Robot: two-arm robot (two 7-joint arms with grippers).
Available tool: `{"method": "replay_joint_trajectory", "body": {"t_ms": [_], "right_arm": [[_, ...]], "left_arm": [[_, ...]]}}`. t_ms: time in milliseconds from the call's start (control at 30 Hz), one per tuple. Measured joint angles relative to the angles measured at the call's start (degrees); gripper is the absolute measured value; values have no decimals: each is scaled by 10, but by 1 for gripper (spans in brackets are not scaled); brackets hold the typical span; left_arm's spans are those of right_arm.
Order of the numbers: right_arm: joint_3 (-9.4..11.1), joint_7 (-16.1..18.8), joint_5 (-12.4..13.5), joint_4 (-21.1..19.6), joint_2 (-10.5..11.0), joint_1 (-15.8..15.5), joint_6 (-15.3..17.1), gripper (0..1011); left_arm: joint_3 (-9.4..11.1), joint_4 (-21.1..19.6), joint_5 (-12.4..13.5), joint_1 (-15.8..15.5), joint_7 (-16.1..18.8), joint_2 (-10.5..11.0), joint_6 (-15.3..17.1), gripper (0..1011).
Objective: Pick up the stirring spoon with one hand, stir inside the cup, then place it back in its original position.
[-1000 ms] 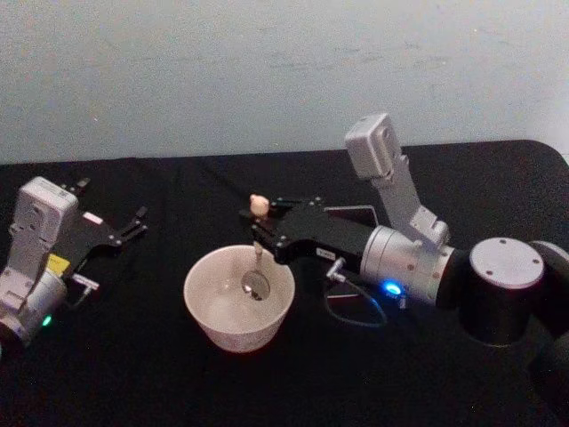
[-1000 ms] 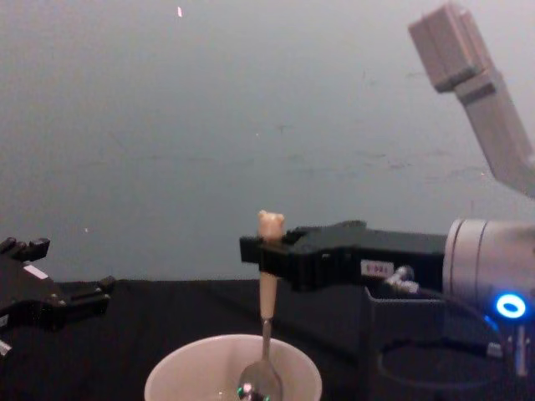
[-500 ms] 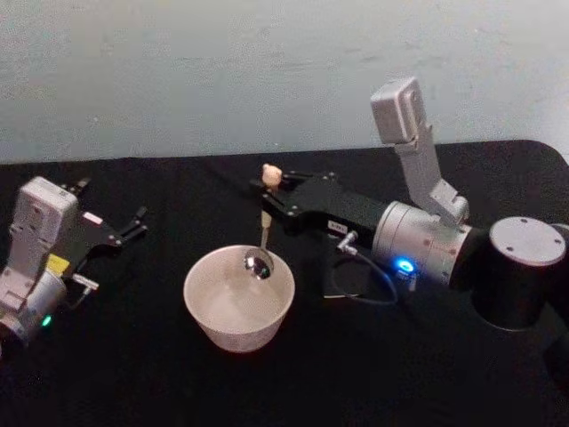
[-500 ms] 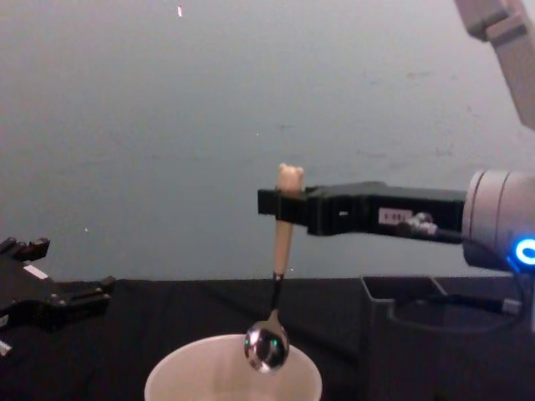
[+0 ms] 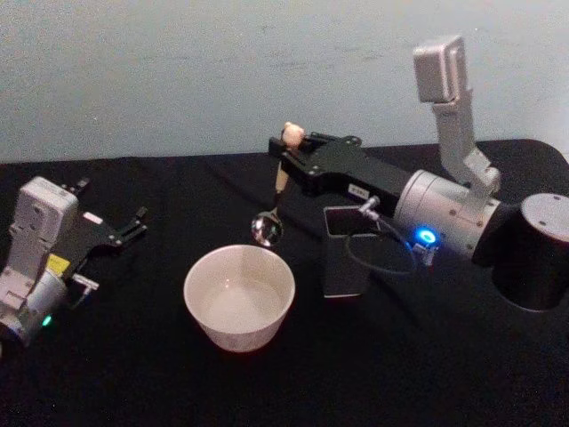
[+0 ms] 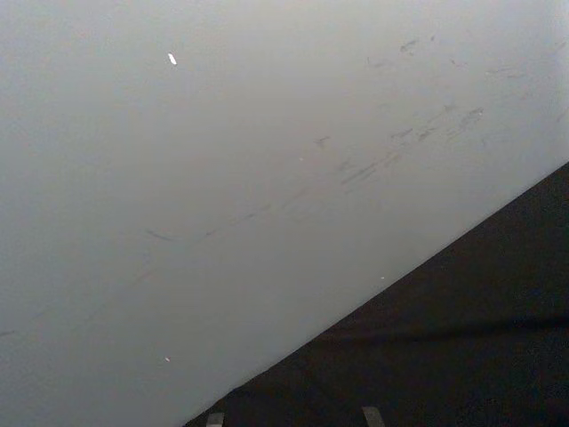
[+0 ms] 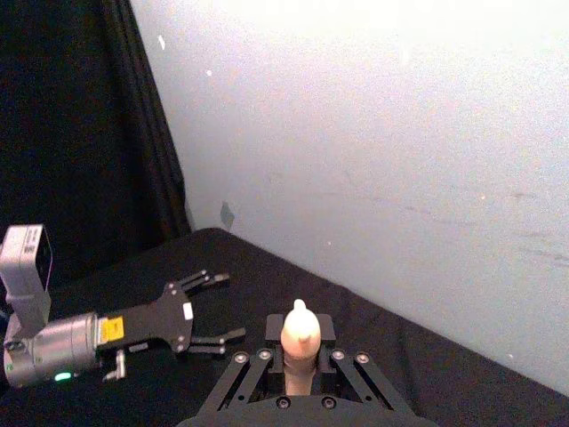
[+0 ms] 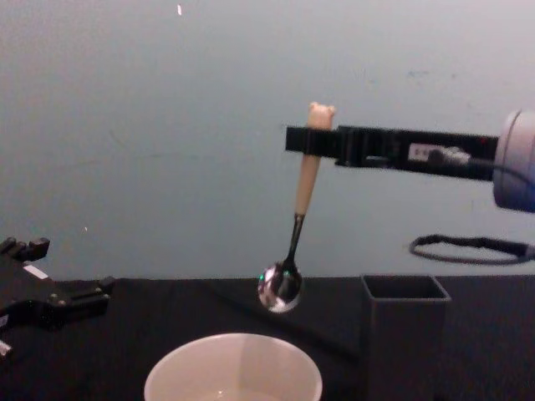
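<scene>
I read the stirring spoon (image 8: 298,225) as a mirror-bright metal bowl under a matt cream handle. Below it the cup (image 5: 238,322) looks smooth and faintly glossy. Beside it the holder (image 8: 405,330) is matt grey, on a dull black cloth (image 5: 400,374).

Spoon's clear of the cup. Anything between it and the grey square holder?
Nothing visible does. The stirring spoon, held in the right gripper, hangs between the cup and the holder, whose top is open. The arm's cable loops just above the holder, so watch it. The left gripper is parked far left.
</scene>
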Motion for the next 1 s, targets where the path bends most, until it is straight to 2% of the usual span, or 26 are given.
{"method": "replay_joint_trajectory", "body": {"t_ms": [167,767,1000], "right_arm": [[9,-3,15,-8,10,0,0,210],[54,-2,73,-34,78,-24,-20,210],[63,-7,77,-38,102,-35,-36,210]], "left_arm": [[0,0,0,0,0,0,0,1001],[0,0,0,0,0,0,0,1001],[0,0,0,0,0,0,0,1001]]}}
